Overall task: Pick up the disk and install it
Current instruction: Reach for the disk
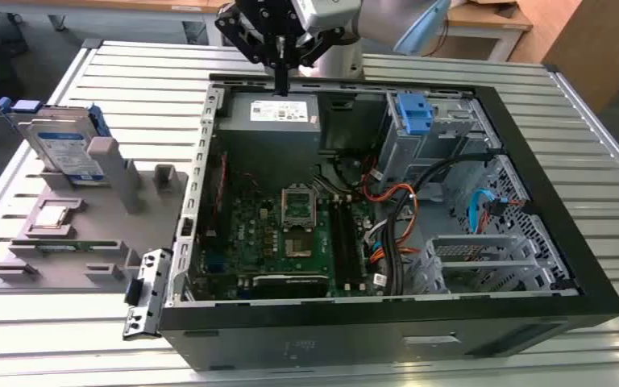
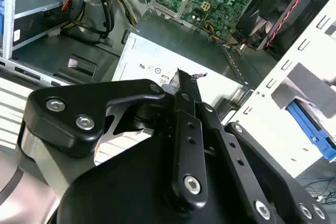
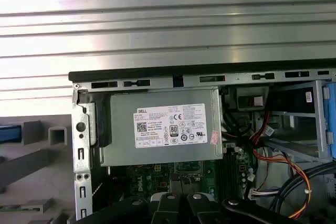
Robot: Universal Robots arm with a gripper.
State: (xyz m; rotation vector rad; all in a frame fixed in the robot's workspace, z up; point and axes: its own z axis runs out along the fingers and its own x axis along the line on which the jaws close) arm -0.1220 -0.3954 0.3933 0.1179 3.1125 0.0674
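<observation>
Hanging over the power supply (image 1: 272, 113) at the far edge of the computer case (image 1: 396, 310), my gripper (image 1: 280, 89) has its fingers pressed together and grasps nothing. The disk (image 1: 68, 153) stands on its edge at the far end of the grey holder (image 1: 116, 193), on the exterior view's left, well apart from me. It is silver-grey with a white-and-blue label and blue rails. I cannot tell which way its long side runs.
</observation>
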